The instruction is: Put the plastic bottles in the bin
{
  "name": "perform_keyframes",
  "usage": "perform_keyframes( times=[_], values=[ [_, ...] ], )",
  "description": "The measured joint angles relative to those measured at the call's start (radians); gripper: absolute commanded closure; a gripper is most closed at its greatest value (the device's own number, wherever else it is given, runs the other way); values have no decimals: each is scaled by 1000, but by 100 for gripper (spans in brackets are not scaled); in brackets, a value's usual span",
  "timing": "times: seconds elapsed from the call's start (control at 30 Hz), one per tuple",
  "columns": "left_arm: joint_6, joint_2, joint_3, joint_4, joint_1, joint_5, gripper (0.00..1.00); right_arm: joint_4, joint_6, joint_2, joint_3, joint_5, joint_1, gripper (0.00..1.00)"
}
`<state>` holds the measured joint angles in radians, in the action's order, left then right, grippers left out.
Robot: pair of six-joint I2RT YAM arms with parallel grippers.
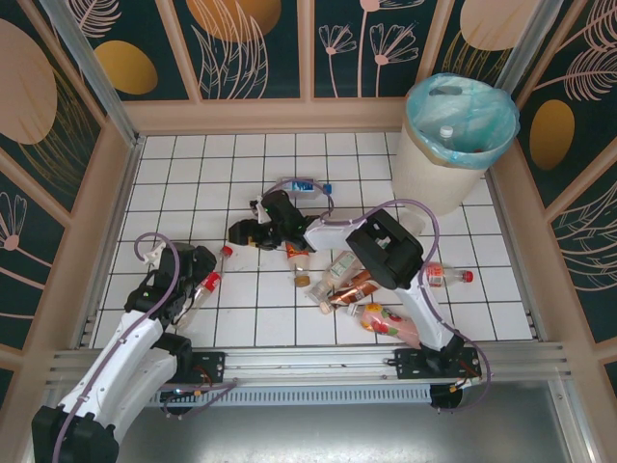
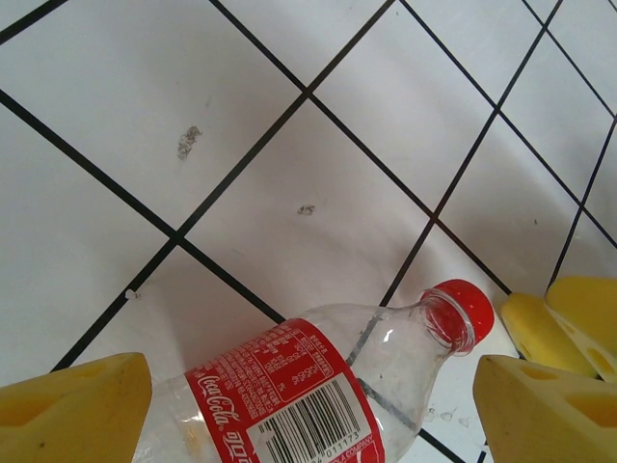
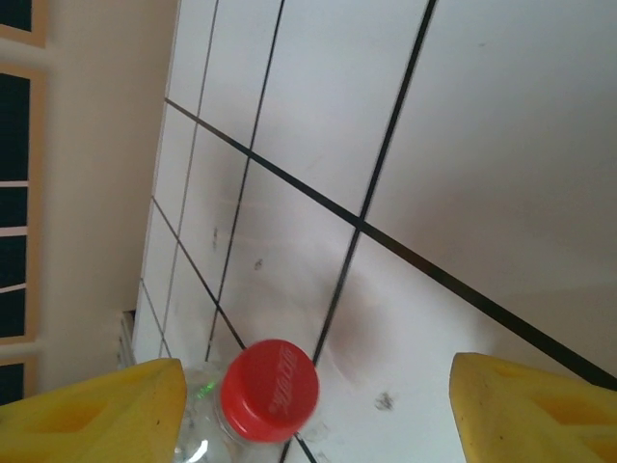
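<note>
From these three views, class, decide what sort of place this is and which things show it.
Probably a staged robot test cell: a white tiled table boxed in by leaf-patterned panels, two arms bolted at its near edge, plastic bottles scattered near a bag-lined bin.

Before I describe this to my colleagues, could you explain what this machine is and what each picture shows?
These are two robot arms bolted at the table's near edge. The wide picture looks down from above; the other two come from cameras on the wrists. On the tiled table lie plastic bottles, and the bin stands at the far right corner. The left hand is open, either side of a red-labelled bottle. The right hand is open near a red-capped bottle. Neither hand holds anything.
</note>
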<state>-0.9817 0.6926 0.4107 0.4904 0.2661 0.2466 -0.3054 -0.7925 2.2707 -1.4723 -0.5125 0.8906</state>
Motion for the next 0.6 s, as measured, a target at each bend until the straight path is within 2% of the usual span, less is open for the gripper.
perform_keyframes(
  times=[0.6],
  values=[
    [0,1,-32,-38,0,-12,13,-28,-64,48,-44,-89,48,35]
  ],
)
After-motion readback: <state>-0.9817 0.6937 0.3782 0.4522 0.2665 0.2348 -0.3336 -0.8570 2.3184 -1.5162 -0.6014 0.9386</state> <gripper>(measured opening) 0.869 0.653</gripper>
